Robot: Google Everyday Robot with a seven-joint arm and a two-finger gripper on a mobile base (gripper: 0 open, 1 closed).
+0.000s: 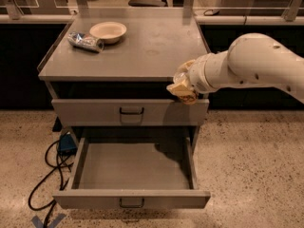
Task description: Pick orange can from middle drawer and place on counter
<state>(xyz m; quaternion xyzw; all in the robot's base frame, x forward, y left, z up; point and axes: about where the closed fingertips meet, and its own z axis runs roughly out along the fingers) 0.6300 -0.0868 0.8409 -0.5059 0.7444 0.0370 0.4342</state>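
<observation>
Now gripper (183,87) by counter (152,51) front-right corner; middle drawer (95,199) open, shallow, grey.

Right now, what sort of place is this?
Likely a lab or workshop: grey metal cabinet, cables on speckled floor, office chair behind. The gripper sits at the counter's front edge.

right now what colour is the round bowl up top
The shallow round bowl is cream, camera view; the pincer hangs at the grey metal counter's front corner.
</observation>
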